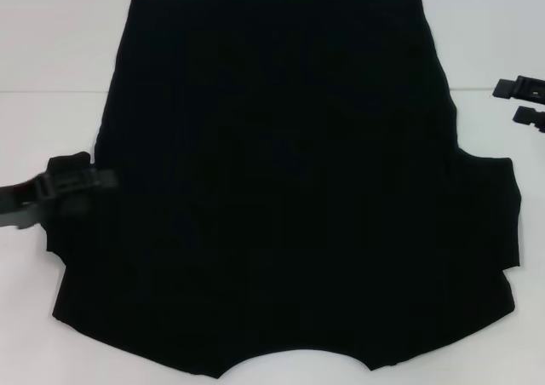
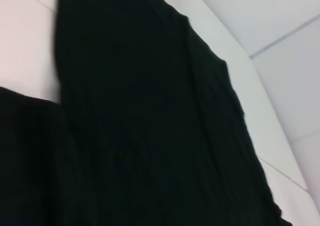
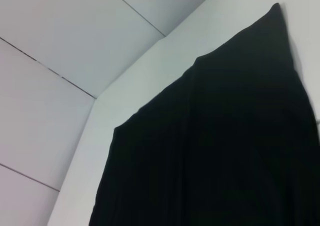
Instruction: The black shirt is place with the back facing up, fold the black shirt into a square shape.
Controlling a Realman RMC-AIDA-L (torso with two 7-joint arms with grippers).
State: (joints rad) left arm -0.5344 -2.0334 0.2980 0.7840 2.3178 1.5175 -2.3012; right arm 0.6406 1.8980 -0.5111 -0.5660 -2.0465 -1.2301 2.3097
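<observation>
The left gripper sits at the sleeve edge of the large plain black cloth shirt, spread flat on the white tabletop. Its fingers are open and grip no cloth. The right gripper, fingers apart and empty, waits clear of the shirt.

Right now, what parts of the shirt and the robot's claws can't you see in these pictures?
- Head view: the black shirt stops short of the bottom edge, so its nearest edge is in view.
- Head view: the left claw at the shirt's left sleeve is blurred; its outline is unclear.
- Head view: the right claw is cut by the right edge.
- Wrist views: only shirt, white table and the pale panelled surface beyond it; no lettering shows.
</observation>
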